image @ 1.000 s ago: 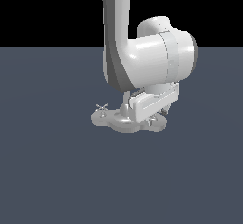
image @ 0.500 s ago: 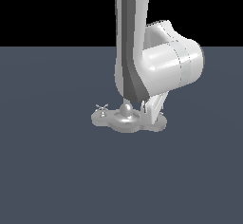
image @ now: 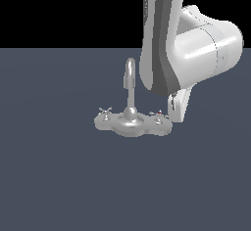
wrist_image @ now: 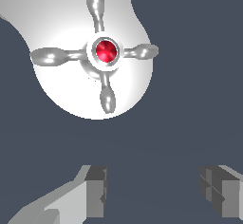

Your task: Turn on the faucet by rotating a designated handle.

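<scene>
The faucet (image: 131,120) sits on the floor (image: 59,176), its base stretched across the exterior view, spout upright. The handle (wrist_image: 105,51), red-centred, is at the base's right end, flat, arms spread crosswise. The gripper (wrist_image: 154,192) hangs open beside it, holding nothing.

Faucet (image: 131,122) shiny silver; handle (wrist_image: 100,54) silver, red centre; floor (image: 59,176) slate blue; arm (image: 196,44) white-grey.

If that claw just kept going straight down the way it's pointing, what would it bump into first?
Probably the bare floor. In the wrist view the open gripper has only dark ground between its fingers; the red-marked handle and the faucet base sit off to one side. Depth is hard to judge.
</scene>
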You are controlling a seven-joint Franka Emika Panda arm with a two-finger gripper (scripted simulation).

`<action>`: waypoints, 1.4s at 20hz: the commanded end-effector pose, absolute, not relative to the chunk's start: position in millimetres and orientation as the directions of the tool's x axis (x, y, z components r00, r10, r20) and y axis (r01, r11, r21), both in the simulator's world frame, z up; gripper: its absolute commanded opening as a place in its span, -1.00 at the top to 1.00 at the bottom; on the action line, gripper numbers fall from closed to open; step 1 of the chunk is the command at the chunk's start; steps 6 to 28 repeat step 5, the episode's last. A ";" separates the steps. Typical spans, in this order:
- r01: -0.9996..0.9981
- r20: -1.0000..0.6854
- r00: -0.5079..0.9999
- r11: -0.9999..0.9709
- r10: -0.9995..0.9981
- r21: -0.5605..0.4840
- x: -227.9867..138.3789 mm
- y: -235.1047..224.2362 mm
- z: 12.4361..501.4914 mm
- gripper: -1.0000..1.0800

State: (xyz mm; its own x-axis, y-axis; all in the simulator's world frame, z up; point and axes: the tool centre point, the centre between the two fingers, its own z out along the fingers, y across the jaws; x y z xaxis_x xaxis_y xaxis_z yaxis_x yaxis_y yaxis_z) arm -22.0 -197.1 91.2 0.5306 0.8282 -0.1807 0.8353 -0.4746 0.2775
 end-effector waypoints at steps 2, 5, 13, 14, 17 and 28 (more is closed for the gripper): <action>0.721 -0.192 0.650 -0.515 0.736 0.464 -27.1 -371.0 170.1 -0.58; 0.658 -0.218 0.702 -0.500 0.678 0.563 -44.3 -434.8 220.4 -0.22; 0.658 -0.218 0.702 -0.500 0.678 0.563 -44.3 -434.8 220.4 -0.22; 0.658 -0.218 0.702 -0.500 0.678 0.563 -44.3 -434.8 220.4 -0.22; 0.658 -0.218 0.702 -0.500 0.678 0.563 -44.3 -434.8 220.4 -0.22; 0.658 -0.218 0.702 -0.500 0.678 0.563 -44.3 -434.8 220.4 -0.22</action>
